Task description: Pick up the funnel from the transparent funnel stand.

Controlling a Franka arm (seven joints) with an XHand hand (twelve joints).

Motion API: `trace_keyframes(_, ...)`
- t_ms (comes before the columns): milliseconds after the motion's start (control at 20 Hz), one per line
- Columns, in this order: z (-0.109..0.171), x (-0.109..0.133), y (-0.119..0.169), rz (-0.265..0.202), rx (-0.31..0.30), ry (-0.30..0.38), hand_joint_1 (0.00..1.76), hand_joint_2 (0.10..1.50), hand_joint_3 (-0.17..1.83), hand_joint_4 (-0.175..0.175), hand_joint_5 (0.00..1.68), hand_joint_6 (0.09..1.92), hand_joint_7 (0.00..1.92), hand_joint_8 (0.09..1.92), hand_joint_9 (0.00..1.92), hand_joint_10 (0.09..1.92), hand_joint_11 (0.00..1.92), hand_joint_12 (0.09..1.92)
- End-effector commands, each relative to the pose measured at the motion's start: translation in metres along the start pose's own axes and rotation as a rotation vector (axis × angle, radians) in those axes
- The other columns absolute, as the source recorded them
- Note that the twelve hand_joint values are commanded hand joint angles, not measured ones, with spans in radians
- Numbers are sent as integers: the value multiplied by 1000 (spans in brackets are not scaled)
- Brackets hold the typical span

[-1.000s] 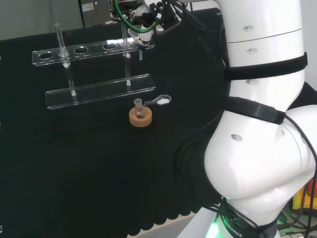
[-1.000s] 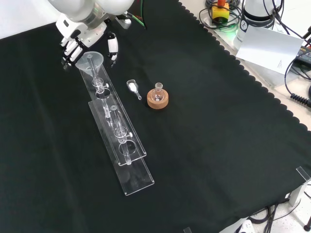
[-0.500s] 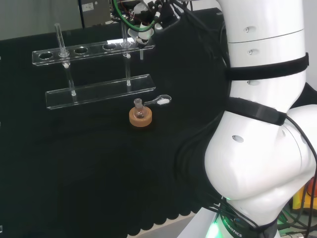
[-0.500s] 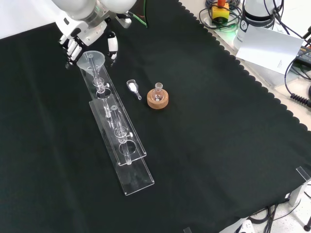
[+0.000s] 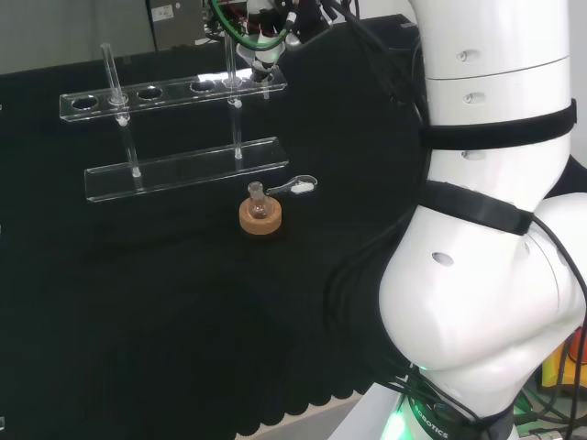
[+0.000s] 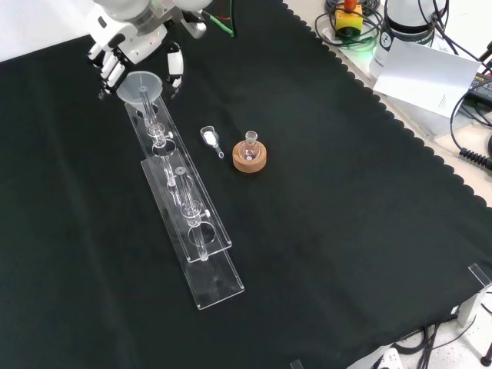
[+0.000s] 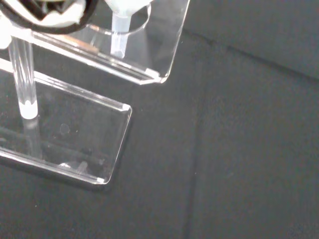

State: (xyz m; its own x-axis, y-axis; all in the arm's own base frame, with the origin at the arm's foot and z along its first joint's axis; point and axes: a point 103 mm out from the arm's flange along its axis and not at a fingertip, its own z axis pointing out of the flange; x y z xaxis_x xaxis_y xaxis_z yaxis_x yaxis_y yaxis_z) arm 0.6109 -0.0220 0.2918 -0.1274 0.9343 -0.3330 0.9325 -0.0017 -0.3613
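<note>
From the front camera I saw the hand (image 6: 131, 42) at the top left of the cloth (image 6: 323, 192), its fingers (image 6: 108, 69) and thumb (image 6: 175, 71) curled around the funnel (image 6: 140, 86). The funnel's wide mouth sat between fingers on the left and thumb on the right in that view, and its stem pointed down towards the far end of the stand (image 6: 188, 207). Whether the stem tip had fully cleared the end hole I could not tell from there.

At the wrist, the funnel's stem (image 7: 117, 36) hung through the round hole at the end of the stand's upper shelf (image 7: 149, 45), with the tip below the shelf. The stand's base plate (image 7: 75, 134) lay below on the cloth, and one clear post (image 7: 24, 74) ran up from it. A blurred white and black part of the hand (image 7: 45, 12) showed beside the funnel.

From the head camera the hand (image 5: 261, 37) sat at the top of the picture, over the right end of the stand (image 5: 174, 119). The stand's top shelf had a row of holes, and a thin glass rod (image 5: 111, 73) stood up near its left end.

Near the stand, in the front view, lay a small clear scoop (image 6: 211, 138) with something white in it, and just to its right a small flask (image 6: 250, 147) stood upright on a cork ring (image 6: 250, 160). The arm's white links (image 5: 486, 229) took up the right of the head view.
</note>
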Motion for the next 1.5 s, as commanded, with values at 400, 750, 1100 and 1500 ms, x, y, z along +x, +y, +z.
trace_keyframes(400, -49, -23, -46, 56, -61, -2, 827, 645, 579, -42, 543, 118, 504, 1041, 702, 724, 219, 1364)
trace_keyframes(750, -69, -36, -94, 88, -100, 11, 826, 644, 581, -42, 538, 123, 495, 1036, 697, 727, 230, 1363)
trace_keyframes(1100, -63, -36, -142, 92, -107, 45, 825, 644, 583, -41, 533, 130, 490, 1027, 694, 730, 239, 1360)
trace_keyframes(1500, -44, -29, -185, 97, -108, 43, 820, 643, 588, -42, 521, 134, 487, 1014, 693, 732, 246, 1358)
